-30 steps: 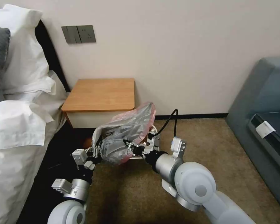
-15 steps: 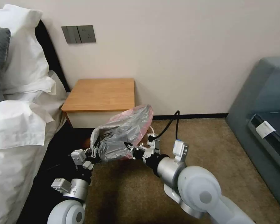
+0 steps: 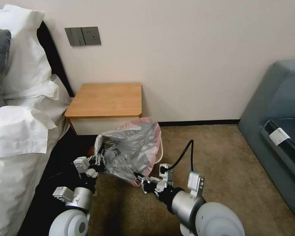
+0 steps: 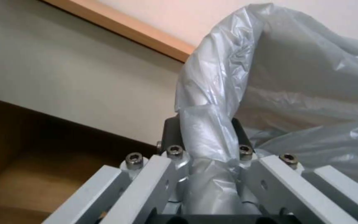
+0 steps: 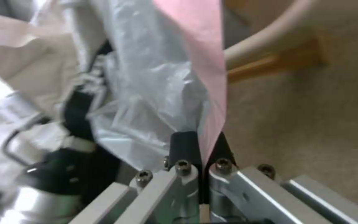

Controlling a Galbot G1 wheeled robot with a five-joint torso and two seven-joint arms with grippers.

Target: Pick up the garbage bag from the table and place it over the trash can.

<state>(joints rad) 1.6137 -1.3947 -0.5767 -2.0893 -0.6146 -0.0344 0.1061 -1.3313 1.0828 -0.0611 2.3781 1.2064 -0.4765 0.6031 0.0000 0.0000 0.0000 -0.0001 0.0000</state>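
The garbage bag [image 3: 131, 150] hangs stretched between my two pincers, low in front of the table [image 3: 106, 98] and draped over the trash can [image 3: 160, 153]. From my head camera I see only a short curve of the can's cream rim past the bag's right side; the rest of it lies under the plastic. The bag's mouth is spread wide, grey and crinkled, with its pinkish-red edge running along the top and down the right. I cannot tell whether anything is in the can or in the bag.

My left gripper [image 3: 100, 159] sits at the bag's left side, close to the table's lower front. On my left wrist camera its fingers [image 4: 239, 132] are closed around a bunched fold of the grey plastic [image 4: 270, 81], which rises between them and billows upward beside the table's white drawer front [image 4: 63, 81].

My right gripper [image 3: 139, 178] is at the bag's lower near corner, just above the brown carpet [image 3: 219, 164]. On my right wrist camera its black fingertips [image 5: 185, 146] are pressed together on the pink edge [image 5: 195, 46] of the bag, with the can's rolled rim [image 5: 262, 34] curving just beyond.

The table top is bare wood. A bed with white linen [image 3: 16, 131] lies to my left, a grey sofa [image 3: 278, 108] to my right.
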